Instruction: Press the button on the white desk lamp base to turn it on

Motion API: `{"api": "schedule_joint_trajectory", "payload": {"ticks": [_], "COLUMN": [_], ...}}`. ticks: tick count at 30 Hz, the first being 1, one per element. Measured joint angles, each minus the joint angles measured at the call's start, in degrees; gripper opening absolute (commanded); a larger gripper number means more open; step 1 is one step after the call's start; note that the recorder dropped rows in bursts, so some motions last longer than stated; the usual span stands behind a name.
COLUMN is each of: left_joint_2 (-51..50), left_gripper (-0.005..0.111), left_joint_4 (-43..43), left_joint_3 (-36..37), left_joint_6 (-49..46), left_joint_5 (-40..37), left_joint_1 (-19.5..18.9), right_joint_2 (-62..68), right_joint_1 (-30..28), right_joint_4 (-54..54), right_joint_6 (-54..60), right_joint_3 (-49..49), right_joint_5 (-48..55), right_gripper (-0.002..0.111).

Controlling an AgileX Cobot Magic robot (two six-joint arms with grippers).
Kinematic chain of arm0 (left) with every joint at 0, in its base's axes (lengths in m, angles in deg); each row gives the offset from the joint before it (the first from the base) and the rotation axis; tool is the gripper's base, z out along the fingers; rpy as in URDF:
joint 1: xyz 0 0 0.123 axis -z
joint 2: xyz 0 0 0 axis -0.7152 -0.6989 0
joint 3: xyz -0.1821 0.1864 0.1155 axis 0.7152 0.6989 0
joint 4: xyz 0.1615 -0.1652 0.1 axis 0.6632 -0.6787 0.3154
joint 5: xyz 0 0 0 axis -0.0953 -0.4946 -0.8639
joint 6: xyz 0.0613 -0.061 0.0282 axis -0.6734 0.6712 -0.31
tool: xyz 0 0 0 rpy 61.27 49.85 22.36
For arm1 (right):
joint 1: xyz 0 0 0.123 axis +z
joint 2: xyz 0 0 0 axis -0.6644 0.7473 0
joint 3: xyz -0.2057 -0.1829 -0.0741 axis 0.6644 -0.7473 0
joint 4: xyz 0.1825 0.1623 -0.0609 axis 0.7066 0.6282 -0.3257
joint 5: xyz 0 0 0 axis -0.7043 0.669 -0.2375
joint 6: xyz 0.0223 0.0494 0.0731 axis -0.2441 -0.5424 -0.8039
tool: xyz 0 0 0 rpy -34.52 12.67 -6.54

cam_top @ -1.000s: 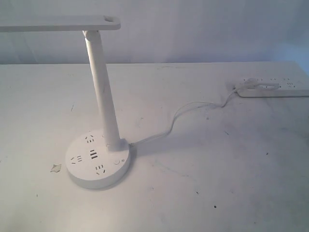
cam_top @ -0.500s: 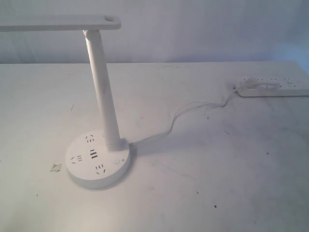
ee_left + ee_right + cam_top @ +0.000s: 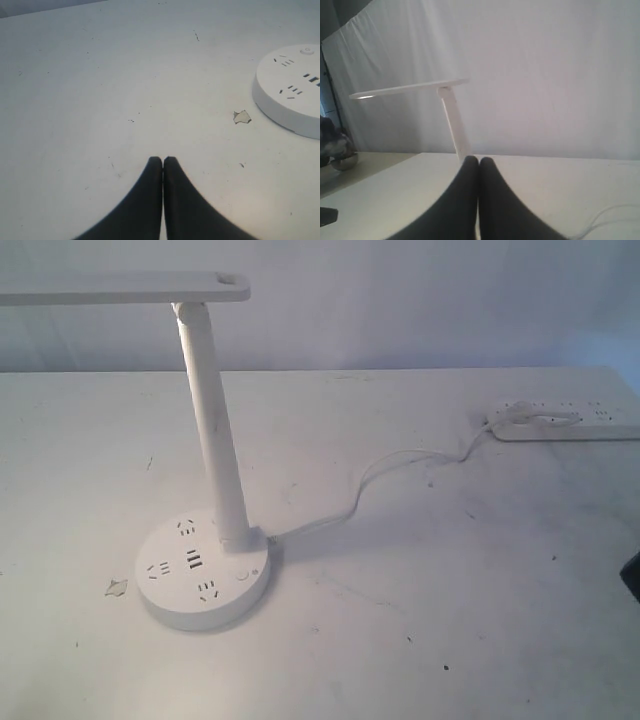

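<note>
The small round white button [image 3: 243,575] sits on the top face of the thick round white plastic lamp base [image 3: 225,602], near its rim and just beside the foot of the slim tapered pole of the white desk lamp [image 3: 215,430]. Dark socket slots and two USB ports share that face. The base stands on the white counter [image 3: 450,570]. A thin white cord [image 3: 370,475] runs from it to a long white power strip [image 3: 575,422]. A small pale torn scrap [image 3: 116,588] lies just beside the base.

The left end effector [image 3: 163,160] is clenched on nothing, above bare counter, apart from the base. The right end effector [image 3: 479,160] is likewise clenched, empty, facing the lamp.
</note>
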Motion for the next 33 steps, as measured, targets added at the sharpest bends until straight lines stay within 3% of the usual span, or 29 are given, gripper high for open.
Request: {"api": "schedule_joint_trajectory", "payload": {"ticks": [22, 27, 33], "left_joint_2": [0.0, 0.0, 0.0], "left_gripper": [0.0, 0.0, 0.0], "left_joint_4": [0.0, 0.0, 0.0], "left_joint_3": [0.0, 0.0, 0.0], "left_joint_6": [0.0, 0.0, 0.0], "left_joint_5": [0.0, 0.0, 0.0], "left_joint_1": [0.0, 0.0, 0.0], "right_joint_2": [0.0, 0.0, 0.0], "right_joint_1": [-1.3, -14.4, -39.6], "right_joint_4": [0.0, 0.0, 0.0], "right_joint_6": [-1.0, -1.0, -1.0], "right_joint_3": [0.0, 0.0, 0.0], "right_joint_5": [1.7, 3.7, 9.2], "right_gripper": [0.0, 0.0, 0.0]}}
